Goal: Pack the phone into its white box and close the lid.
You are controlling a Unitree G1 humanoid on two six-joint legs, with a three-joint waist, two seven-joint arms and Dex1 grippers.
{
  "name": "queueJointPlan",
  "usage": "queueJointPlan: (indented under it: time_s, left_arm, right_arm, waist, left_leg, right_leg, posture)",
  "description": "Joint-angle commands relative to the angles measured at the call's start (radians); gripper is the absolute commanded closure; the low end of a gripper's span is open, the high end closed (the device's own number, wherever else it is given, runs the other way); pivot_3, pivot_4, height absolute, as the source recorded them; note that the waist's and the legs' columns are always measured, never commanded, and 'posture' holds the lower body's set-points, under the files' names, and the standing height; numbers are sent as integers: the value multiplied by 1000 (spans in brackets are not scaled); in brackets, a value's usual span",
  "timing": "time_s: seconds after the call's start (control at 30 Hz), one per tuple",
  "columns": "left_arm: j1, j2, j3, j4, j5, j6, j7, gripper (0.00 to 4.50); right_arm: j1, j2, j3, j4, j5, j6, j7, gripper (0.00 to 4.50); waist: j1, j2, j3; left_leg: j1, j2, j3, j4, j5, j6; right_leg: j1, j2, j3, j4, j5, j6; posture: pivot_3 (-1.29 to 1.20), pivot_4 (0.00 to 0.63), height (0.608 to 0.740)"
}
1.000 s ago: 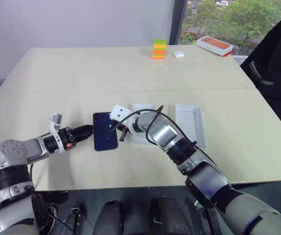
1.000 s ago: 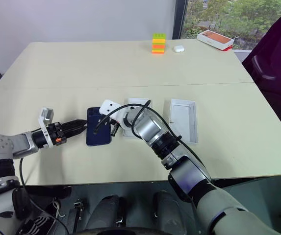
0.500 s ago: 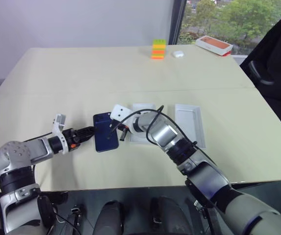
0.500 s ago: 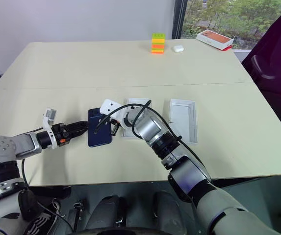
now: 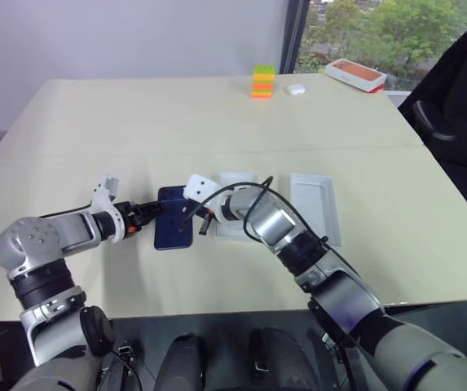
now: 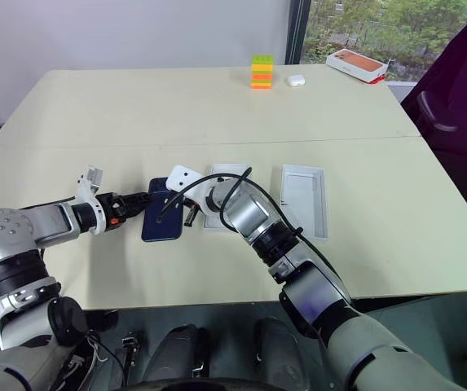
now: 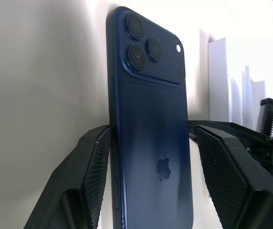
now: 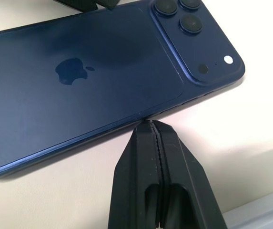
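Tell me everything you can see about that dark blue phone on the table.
The phone is a slim, dark navy smartphone with a glossy back, lying back-up on the pale table. A raised camera block with three lenses sits in one corner, and an apple logo marks the middle. The left gripper straddles its middle, one black finger at each long edge. The right gripper, fingers shut, presses its tip against one long side. The white box lies just beyond.
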Motion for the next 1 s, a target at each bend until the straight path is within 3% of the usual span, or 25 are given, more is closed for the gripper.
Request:
queueJointPlan:
  time_s: [0.03, 0.27, 0.57, 0.83, 0.93, 1.0]
  left_arm:
    - [12, -16, -16, -31, -105, 13, 25, 1539]
    - [38, -3, -31, 3, -168, 13, 81, 1539]
    - [-5, -85, -9, 16, -170, 13, 126, 1539]
    - [33, -63, 15, 9, -178, 13, 109, 1539]
    - [49, -59, 14, 2, -172, 13, 102, 2400]
    - [68, -56, 7, -4, -170, 13, 87, 3337]
  right_arm:
    - [18, 15, 24, -6, 4, 3, 13, 4477]
    - [19, 17, 22, -4, 3, 2, 11, 4477]
    - [25, 20, 20, -16, 9, 19, 19, 4477]
    - [25, 10, 23, -12, 4, 8, 17, 4477]
    - [25, 10, 23, -12, 4, 7, 16, 4500]
    - [25, 10, 24, -12, 3, 5, 16, 4500]
  waist:
    - [-1, 0, 0]
    - [-2, 0, 0]
    - [2, 0, 0]
    - [-3, 0, 0]
    - [-3, 0, 0]
    - [-3, 0, 0]
  left_leg:
    - [0, 0, 0, 0, 0, 0]
    - [0, 0, 0, 0, 0, 0]
    - [0, -1, 0, 0, 0, 0]
    - [0, 0, 0, -2, 0, 0]
    - [0, 0, 1, -2, 0, 0]
    - [0, 0, 1, -2, 0, 0]
  right_leg:
    - [0, 0, 0, 0, 0, 0]
    - [0, 0, 0, -1, 0, 0]
    - [0, 0, 0, -1, 0, 0]
    - [0, 0, 0, -1, 0, 0]
    - [0, 0, 0, -2, 0, 0]
    - [-1, 0, 0, -2, 0, 0]
  posture:
    - [0, 150, 740]
    - [0, 150, 740]
    - [0, 150, 740]
    - [0, 150, 740]
    - [0, 150, 740]
    - [0, 150, 740]
